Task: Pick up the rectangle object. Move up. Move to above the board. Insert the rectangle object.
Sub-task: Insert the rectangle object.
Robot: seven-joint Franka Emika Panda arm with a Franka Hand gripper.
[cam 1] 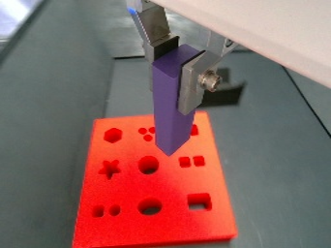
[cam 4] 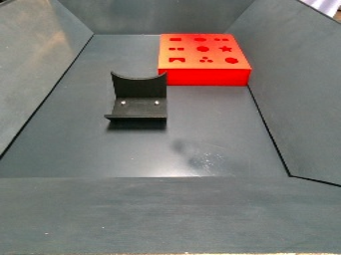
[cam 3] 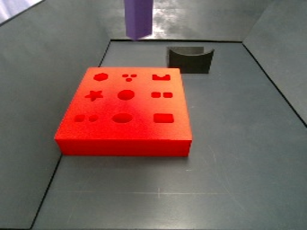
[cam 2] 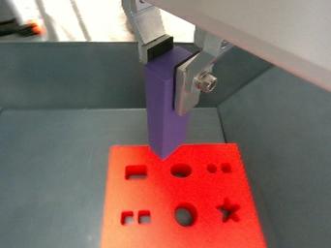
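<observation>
The rectangle object (cam 1: 169,105) is a slim purple block, held upright in the air with its lower end hanging above the board (cam 1: 135,208). In both wrist views the pincer (cam 1: 177,60) is clamped on the block's upper part: one silver finger plate (cam 1: 196,77) lies flat against a side face, and a dark pad (cam 2: 155,46) presses on the opposite side. The block's lower tip (cam 2: 165,147) shows in front of the board's edge (cam 2: 168,153), clear of the surface and not in any hole.

In a side view only the lower stretch of the purple block (cam 3: 139,18) shows, coming down from the top of the frame, well above the worktop (cam 3: 228,135) and off beyond the board's far edge; the pincer itself is out of that frame.

The board (cam 3: 126,112) is a thick red-orange slab lying flat on the dark grey worktop. Its top carries cut-outs: a star (cam 3: 93,93), circles (cam 3: 126,94), a rectangle (cam 3: 164,118) and a hexagon (cam 3: 129,75), among other shapes.

The fixture (cam 4: 139,97), a dark U-shaped holder, stands on the worktop apart from the board (cam 4: 202,58); in a side view it sits near the far wall (cam 3: 189,58), just off the board's far corner.
</observation>
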